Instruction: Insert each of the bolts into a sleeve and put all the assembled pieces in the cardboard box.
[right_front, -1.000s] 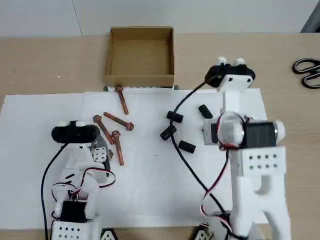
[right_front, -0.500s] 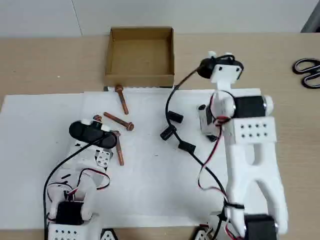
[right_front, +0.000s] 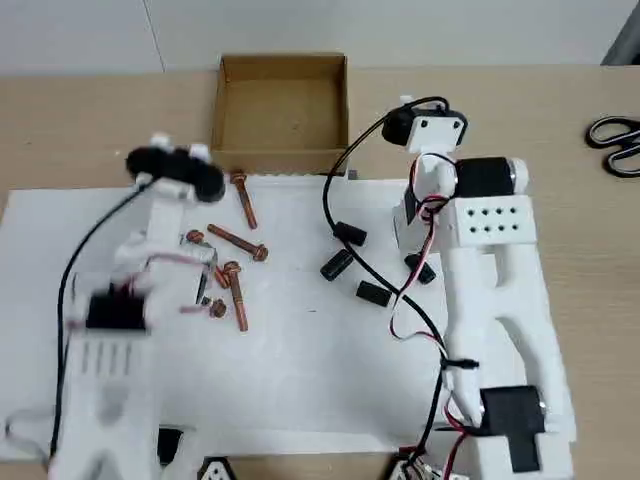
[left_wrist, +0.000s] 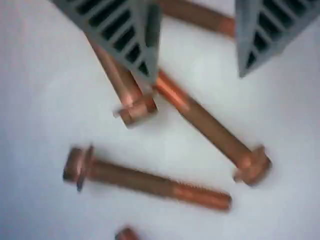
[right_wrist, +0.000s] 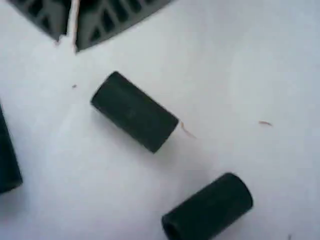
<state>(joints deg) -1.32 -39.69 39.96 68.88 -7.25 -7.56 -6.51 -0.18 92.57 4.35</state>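
1. Five copper bolts lie loose on the left half of the white sheet. One of them is just beside the cardboard box, which stands on the tabletop at the sheet's far edge. Four black sleeves lie scattered around the sheet's middle, apart from the bolts. The left arm hangs over the bolts and the right arm over the sleeves. Scissors rest at the tabletop's right edge.
2. From the left wrist, the left gripper hovers above the bolts. Its fingers are spread apart and hold nothing, and one bolt lies on the sheet under the gap.
3. From the right wrist, the right gripper has its fingers pressed together, gripping nothing. One sleeve lies near the tips and another lies beyond it.
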